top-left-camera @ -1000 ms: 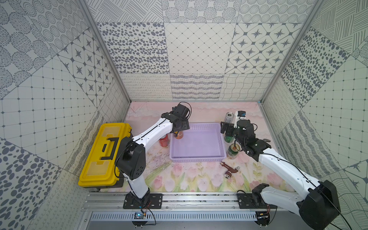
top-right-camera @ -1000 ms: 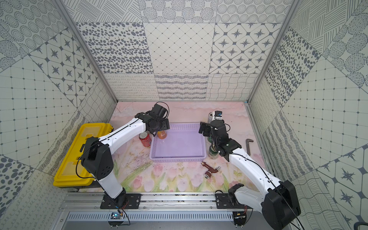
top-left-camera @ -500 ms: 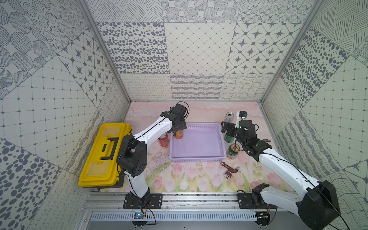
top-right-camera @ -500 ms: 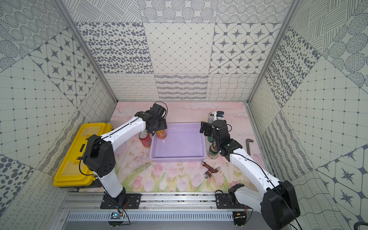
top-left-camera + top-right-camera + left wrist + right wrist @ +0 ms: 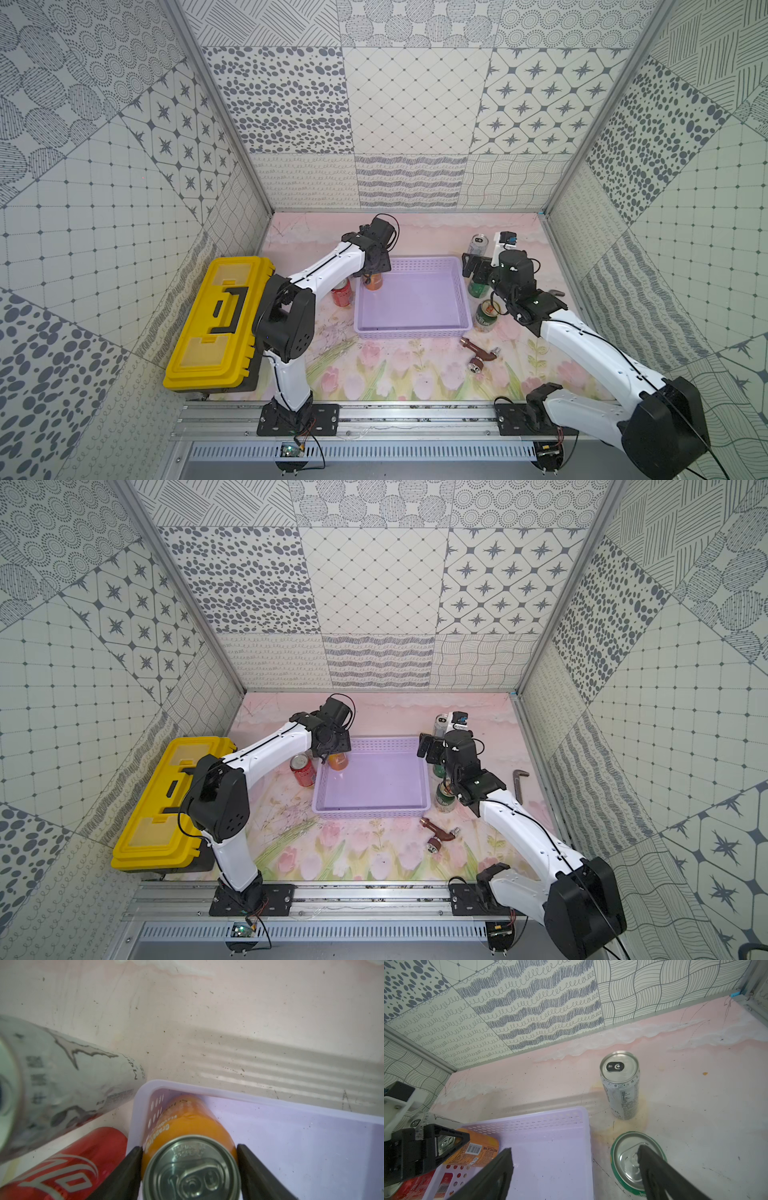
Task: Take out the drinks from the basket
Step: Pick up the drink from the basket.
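The lilac basket (image 5: 415,332) (image 5: 370,810) holds one drink, an orange can (image 5: 374,281) (image 5: 187,1122) upright in its far left corner. My left gripper (image 5: 372,274) (image 5: 189,1148) reaches down over it, both fingers pressed on the can's sides. A red can (image 5: 342,292) and a slim silver can (image 5: 62,1084) stand outside that corner. My right gripper (image 5: 473,270) (image 5: 574,1150) hangs open over the basket's right rim, one finger above the bright green can (image 5: 625,1159). Another silver can (image 5: 478,245) and a dark green can (image 5: 486,316) stand right of the basket.
A yellow toolbox (image 5: 220,320) lies at the left beside the left arm's base. A brown tap fitting (image 5: 478,353) rests in front of the basket's right corner. A dark hex key (image 5: 517,783) lies near the right wall.
The left gripper's fingers have narrowed onto the orange can and its wrist has shifted slightly. The right arm has barely moved.
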`<control>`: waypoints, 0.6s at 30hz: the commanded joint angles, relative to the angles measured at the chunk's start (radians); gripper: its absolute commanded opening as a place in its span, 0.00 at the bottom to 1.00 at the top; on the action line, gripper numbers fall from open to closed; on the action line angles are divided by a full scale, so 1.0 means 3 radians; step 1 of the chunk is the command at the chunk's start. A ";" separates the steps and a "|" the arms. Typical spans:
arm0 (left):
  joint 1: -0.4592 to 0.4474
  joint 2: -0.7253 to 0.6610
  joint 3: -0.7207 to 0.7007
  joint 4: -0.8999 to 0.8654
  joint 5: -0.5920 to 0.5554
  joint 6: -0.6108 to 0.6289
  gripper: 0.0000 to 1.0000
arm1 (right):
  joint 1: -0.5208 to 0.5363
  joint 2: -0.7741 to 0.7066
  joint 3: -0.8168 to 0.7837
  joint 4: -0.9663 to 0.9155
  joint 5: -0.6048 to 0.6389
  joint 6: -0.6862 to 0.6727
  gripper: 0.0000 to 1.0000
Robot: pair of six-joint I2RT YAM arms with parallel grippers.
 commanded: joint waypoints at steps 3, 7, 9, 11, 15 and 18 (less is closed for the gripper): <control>-0.0008 0.0105 0.0035 -0.0143 0.0070 0.0087 0.63 | -0.0022 -0.0030 -0.0040 0.0172 -0.0013 0.0022 0.97; -0.0013 0.0026 0.0063 -0.0128 0.0080 0.0109 0.50 | -0.0024 -0.0035 -0.0039 0.0162 -0.0002 0.0020 0.97; -0.0022 -0.0054 0.0077 -0.0127 0.0085 0.0115 0.44 | -0.0026 -0.0036 -0.0039 0.0162 -0.0001 0.0020 0.97; -0.0040 -0.0155 0.0094 -0.0137 0.0086 0.0130 0.41 | -0.0030 -0.0036 -0.0040 0.0162 0.0003 0.0018 0.97; -0.0106 -0.0409 0.0173 -0.0211 0.0050 0.0186 0.38 | -0.0035 -0.0032 -0.0040 0.0167 -0.0002 0.0020 0.97; -0.0153 -0.0615 0.0227 -0.0297 0.0037 0.0223 0.37 | -0.0040 -0.0030 -0.0041 0.0167 -0.0002 0.0020 0.97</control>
